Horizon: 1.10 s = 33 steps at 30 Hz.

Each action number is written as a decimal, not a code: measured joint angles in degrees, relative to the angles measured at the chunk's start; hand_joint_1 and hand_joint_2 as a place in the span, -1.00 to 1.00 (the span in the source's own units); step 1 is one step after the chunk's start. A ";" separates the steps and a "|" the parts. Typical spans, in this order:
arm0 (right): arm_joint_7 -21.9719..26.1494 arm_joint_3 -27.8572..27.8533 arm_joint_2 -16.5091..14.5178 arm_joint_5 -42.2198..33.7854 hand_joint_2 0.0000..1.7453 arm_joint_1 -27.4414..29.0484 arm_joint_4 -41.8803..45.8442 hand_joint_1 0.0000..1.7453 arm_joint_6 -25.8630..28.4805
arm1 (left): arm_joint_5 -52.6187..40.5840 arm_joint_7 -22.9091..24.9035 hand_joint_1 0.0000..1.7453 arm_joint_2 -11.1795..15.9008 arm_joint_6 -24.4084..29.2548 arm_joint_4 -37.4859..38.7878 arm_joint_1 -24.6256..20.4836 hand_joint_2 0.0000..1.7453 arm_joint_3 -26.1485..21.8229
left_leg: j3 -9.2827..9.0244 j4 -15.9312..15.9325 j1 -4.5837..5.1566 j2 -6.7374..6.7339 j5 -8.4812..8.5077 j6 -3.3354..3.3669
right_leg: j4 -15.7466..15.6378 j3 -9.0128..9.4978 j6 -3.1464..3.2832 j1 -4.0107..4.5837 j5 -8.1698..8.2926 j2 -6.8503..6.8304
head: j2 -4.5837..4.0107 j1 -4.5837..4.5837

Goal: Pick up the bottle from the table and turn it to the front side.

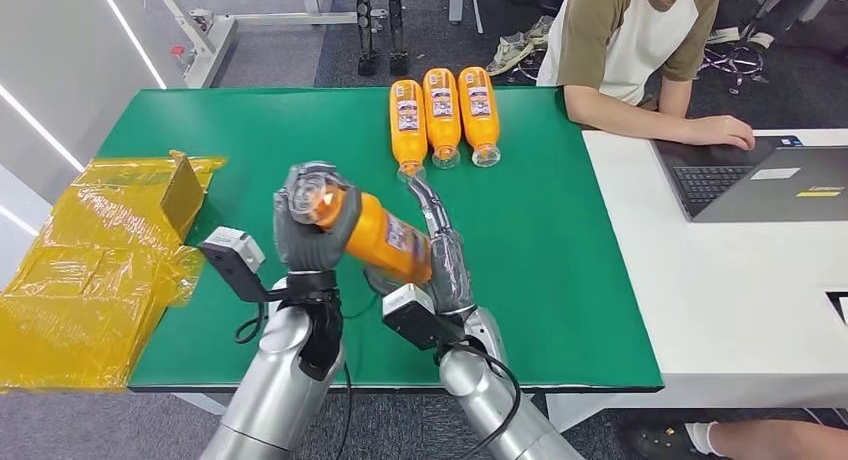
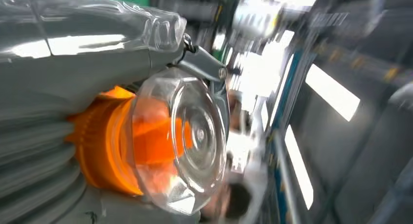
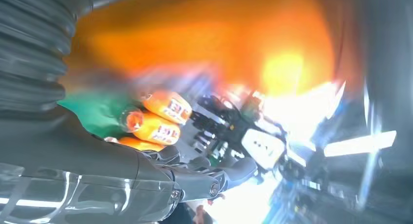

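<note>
Gripping the cap end of the orange bottle (image 1: 372, 232), the left hand (image 1: 312, 223) has its fingers wrapped tightly round the neck, and the bottle hangs lifted above the green table (image 1: 560, 280), over the part near its front edge, lying tilted with the clear cap to the left and the base to the right. In the left wrist view the clear cap (image 2: 182, 141) and the orange neck under it sit right against the grey thumb (image 2: 73, 44), close to the camera. The right hand (image 1: 440, 265) lies against the base end of the same bottle, its fingers stretched out alongside and past it toward the back of the table; whether it truly clasps the bottle or only rests against it I cannot tell. In the right wrist view the bottle is a blurred orange mass (image 3: 204, 44) just beside the hand. Three more orange bottles (image 1: 441, 115) lie side by side near the back edge of the table, caps pointing toward the robot, well apart from the lifted one. Crumpled yellow plastic wrap (image 1: 90, 270) covers the left edge. A person (image 1: 630, 40) sits at the back right corner, one hand on a laptop (image 1: 760, 180) on the adjoining white table (image 1: 740, 310).
</note>
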State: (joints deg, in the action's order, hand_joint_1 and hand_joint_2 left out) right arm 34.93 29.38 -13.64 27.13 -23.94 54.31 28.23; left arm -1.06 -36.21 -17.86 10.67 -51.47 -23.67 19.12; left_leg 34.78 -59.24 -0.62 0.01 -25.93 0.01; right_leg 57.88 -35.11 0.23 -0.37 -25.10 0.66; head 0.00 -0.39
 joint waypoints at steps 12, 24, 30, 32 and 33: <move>5.06 0.90 1.83 -12.63 1.00 11.97 20.08 -1.00 4.26 | -31.38 7.16 1.00 13.97 27.04 -9.57 -3.59 1.00 -9.55 | 0.02 0.02 -0.03 0.03 0.07 -0.11 | 0.08 -0.08 0.06 0.02 -0.04 -0.02 | 0.00 -0.02; 5.29 1.26 4.52 -16.40 1.00 18.63 36.85 -1.00 7.46 | -54.81 19.10 1.00 25.26 25.36 9.95 -18.52 1.00 -10.28 | 0.02 0.01 -0.01 -0.02 0.19 -0.23 | 0.09 -0.12 0.23 0.01 0.10 0.00 | 0.00 -0.03; 5.29 1.34 5.26 -16.74 1.00 19.32 39.62 -1.00 7.07 | -64.87 26.34 1.00 25.33 23.62 18.71 -21.17 1.00 -6.84 | 0.02 0.01 -0.01 -0.07 0.19 -0.23 | 0.09 -0.13 0.24 0.00 0.12 0.08 | 0.00 -0.03; 5.29 1.35 5.32 -16.73 1.00 19.37 39.81 -1.00 7.05 | -65.93 27.20 1.00 25.33 23.30 19.58 -21.35 1.00 -6.38 | 0.02 0.01 -0.01 -0.07 0.19 -0.23 | 0.09 -0.13 0.24 0.00 0.12 0.08 | 0.00 -0.04; 5.29 1.35 5.32 -16.73 1.00 19.38 39.82 -1.00 7.04 | -65.99 27.25 1.00 25.34 23.28 19.63 -21.36 1.00 -6.35 | 0.02 0.01 -0.01 -0.07 0.19 -0.23 | 0.09 -0.13 0.24 0.00 0.12 0.08 | 0.00 -0.04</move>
State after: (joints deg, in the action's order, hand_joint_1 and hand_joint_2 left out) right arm 40.22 30.73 -8.32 10.40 -4.56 94.13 35.27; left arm -67.05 -8.96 7.48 33.95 -31.84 -45.03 12.77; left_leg 34.79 -59.23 -0.63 -0.06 -25.74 -0.22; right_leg 57.97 -35.24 0.47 -0.36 -24.98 0.74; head 0.00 -0.44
